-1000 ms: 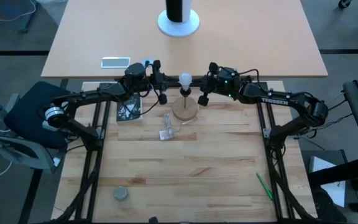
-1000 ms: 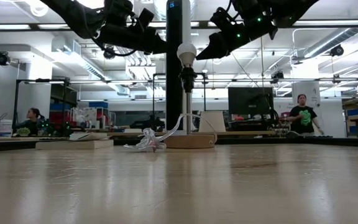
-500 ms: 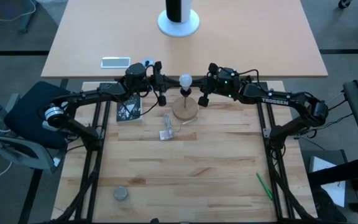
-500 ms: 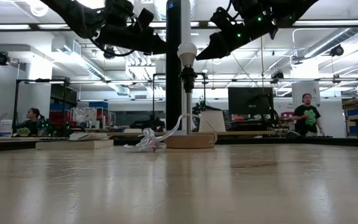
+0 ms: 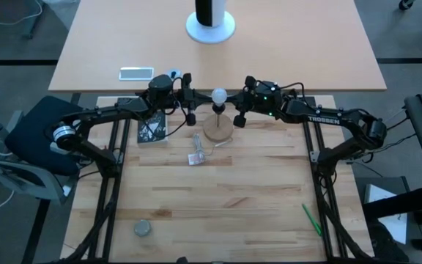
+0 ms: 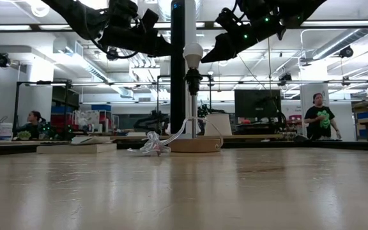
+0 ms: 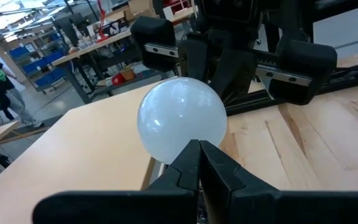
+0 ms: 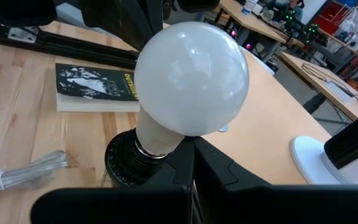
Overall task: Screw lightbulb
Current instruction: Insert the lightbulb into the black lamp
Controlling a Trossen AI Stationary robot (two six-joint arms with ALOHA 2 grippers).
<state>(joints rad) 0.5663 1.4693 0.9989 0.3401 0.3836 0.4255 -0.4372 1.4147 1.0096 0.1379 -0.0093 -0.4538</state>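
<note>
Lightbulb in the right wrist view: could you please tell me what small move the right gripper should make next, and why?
Probably open the right gripper and ease it around the lightbulb. Its fingers are shut just short of the globe, and the bulb's pale neck shows above the black socket, so it likely needs turning. The left gripper waits opposite.

Both arms outstretched toward each other, left pincer [image 5: 190, 105] and right pincer [image 5: 242, 104] closed, tips facing.
</note>
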